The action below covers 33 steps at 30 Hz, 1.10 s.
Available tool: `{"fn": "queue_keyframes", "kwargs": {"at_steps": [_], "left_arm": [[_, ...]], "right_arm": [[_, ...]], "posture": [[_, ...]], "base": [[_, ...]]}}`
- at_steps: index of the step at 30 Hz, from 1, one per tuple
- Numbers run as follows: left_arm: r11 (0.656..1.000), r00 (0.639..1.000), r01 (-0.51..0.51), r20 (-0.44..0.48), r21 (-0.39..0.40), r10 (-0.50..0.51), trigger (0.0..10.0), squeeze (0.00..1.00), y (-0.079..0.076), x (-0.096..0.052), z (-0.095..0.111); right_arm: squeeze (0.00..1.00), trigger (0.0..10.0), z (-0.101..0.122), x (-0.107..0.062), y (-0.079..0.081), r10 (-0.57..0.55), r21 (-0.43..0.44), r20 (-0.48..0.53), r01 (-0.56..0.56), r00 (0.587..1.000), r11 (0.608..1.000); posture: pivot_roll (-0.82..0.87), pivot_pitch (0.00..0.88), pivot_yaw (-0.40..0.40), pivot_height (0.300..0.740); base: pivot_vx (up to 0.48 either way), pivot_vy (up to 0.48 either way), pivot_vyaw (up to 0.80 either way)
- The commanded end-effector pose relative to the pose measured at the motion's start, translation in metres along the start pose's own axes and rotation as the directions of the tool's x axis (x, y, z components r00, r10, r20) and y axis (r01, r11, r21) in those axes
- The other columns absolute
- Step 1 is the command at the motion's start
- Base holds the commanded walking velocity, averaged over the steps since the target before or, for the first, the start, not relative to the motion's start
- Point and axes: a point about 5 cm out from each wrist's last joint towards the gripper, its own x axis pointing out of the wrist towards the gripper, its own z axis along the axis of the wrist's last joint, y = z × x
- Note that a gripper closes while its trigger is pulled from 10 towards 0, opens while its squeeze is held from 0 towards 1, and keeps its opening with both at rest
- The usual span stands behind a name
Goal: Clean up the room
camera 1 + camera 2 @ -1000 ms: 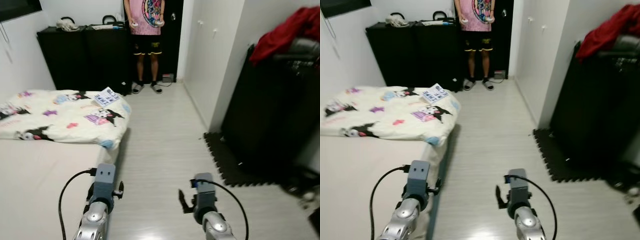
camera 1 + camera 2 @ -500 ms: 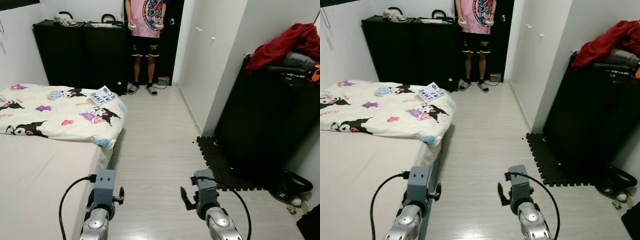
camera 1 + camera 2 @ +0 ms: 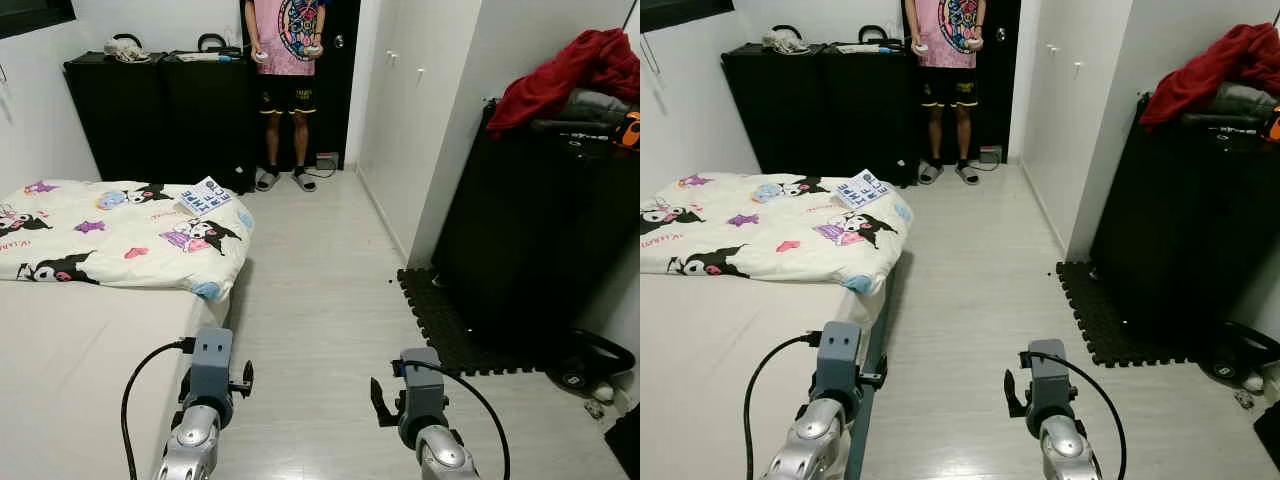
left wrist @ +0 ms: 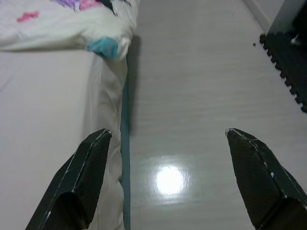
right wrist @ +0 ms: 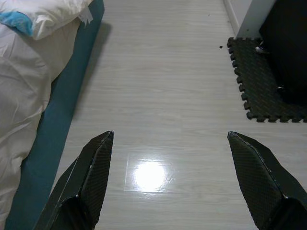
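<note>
Both arms are held low over the floor, the left gripper (image 4: 168,177) by the bed (image 3: 70,350) edge and the right gripper (image 5: 168,177) over bare boards, each with jaws wide apart and holding nothing. Beyond, a quilt (image 3: 120,230) droops over the bed's far corner with a card (image 3: 208,194) on it; red clothes (image 3: 560,75) top a black cabinet (image 3: 530,230) above a mat (image 3: 440,320). A person (image 3: 285,60) stands by the far door. A step forward could likely catch the mat's edge.
</note>
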Motion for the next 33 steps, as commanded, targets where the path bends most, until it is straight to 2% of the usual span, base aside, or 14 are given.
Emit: {"fn": "queue_keyframes", "kwargs": {"at_steps": [1, 10, 33], "left_arm": [[1.0, 0.999, -0.018, 0.027, 0.008, 0.018, 10.0, 0.0, 0.0052, -0.0001, 0.0034], [1.0, 0.999, 0.006, 0.036, 0.008, -0.006, 10.0, 0.0, 0.0041, 0.0007, 0.0051], [0.999, 0.999, 0.03, 0.039, -0.01, -0.03, 10.0, 0.0, 0.0014, -0.0022, 0.0034]], "right_arm": [[0.0, 10.0, -0.0026, -0.0009, 0.0005, -0.009, 0.01, -0.004, 0.009, 1.0, 1.0], [0.0, 10.0, -0.0023, -0.0016, 0.0, -0.01, 0.018, -0.006, 0.01, 1.0, 1.0], [0.0, 10.0, -0.0028, -0.0017, 0.0021, 0.009, 0.032, -0.016, -0.008, 1.0, 0.999]], "posture": [[-0.03, 0.014, -0.011, 0.74], [-0.03, 0.013, -0.009, 0.74], [-0.04, 0.017, -0.015, 0.74]], "base": [[0.0, 0.0, 0.0], [0.0, 0.0, 0.0], [0.287, 0.0, 0.0]]}}
